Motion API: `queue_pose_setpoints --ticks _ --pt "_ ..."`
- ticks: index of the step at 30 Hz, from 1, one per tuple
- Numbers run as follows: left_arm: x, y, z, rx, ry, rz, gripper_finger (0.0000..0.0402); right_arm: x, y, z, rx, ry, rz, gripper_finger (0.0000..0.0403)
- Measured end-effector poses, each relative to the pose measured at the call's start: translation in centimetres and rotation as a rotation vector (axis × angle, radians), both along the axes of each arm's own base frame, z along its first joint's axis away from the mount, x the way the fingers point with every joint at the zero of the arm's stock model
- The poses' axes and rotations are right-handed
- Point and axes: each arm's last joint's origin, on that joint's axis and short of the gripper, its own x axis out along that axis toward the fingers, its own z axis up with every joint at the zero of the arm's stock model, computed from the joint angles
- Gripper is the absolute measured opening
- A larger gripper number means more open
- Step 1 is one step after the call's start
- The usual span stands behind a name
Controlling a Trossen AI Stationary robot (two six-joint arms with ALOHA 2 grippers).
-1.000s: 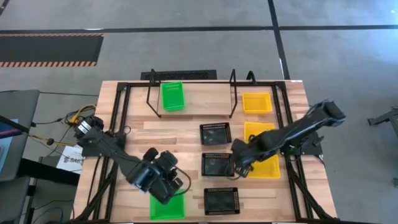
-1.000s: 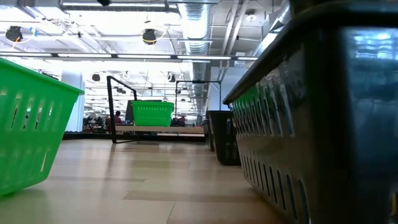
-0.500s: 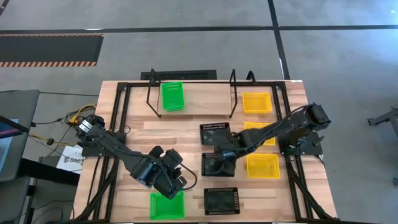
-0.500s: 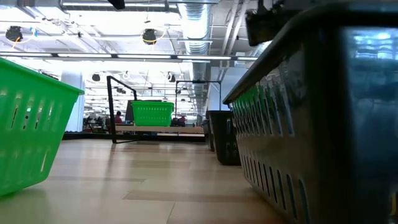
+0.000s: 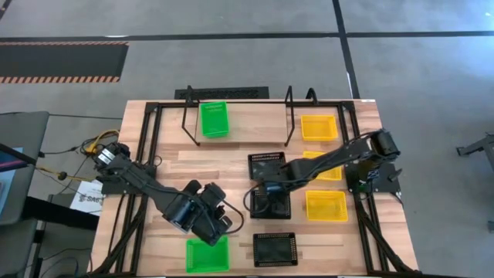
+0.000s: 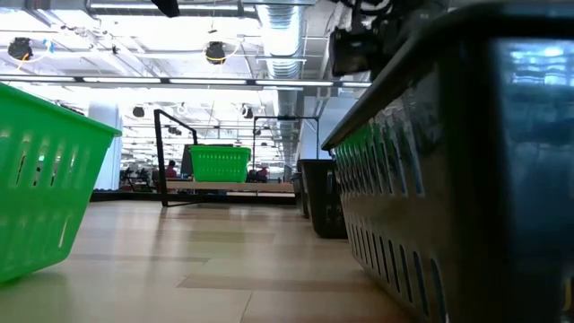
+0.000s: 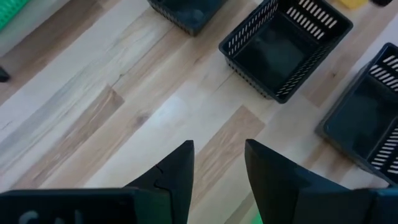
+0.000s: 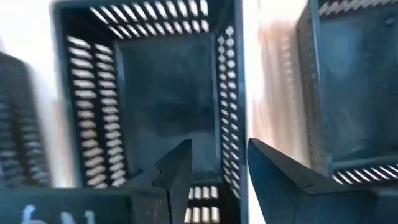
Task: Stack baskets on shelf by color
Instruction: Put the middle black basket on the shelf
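Over the last second we see the right gripper (image 5: 273, 191) sweep from the yellow baskets on the right side of the table (image 5: 231, 162) across to the middle black basket (image 5: 269, 204), and its jaws spread from nearly closed to partly open. In the right wrist view the two dark fingers (image 8: 180, 171) now straddle that basket's perforated wall, with nothing held yet. We read this as the start of a pick on a black basket, so the black stack on the shelf (image 5: 255, 123) is not yet begun.

The left gripper (image 5: 207, 224) has not changed: it hangs over bare wood just above the green basket (image 5: 207, 254) at the near edge, jaws well apart and empty.

On the shelf stands one green basket (image 5: 214, 119) at the left. The other two black baskets (image 5: 267, 165) (image 5: 275, 249) and three yellow baskets (image 5: 326, 205) are on the table.
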Motion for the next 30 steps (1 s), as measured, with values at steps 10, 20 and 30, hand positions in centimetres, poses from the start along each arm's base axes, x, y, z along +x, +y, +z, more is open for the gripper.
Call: queue_pose_setpoints --ticks 10,20,30 --pt "0.1 0.0 0.0 -0.006 -0.013 0.013 0.0130 0.9 -1.1 -1.3 -0.034 0.014 0.031 0.0170" --pt "0.2 0.0 0.1 -0.012 -0.022 0.017 0.0130 1.6 -1.1 -3.4 -0.022 0.057 0.056 0.0166" --pt "0.2 0.0 0.0 -0.019 -0.026 0.025 0.0130 1.3 -1.0 -4.4 0.029 0.139 0.008 0.0058"
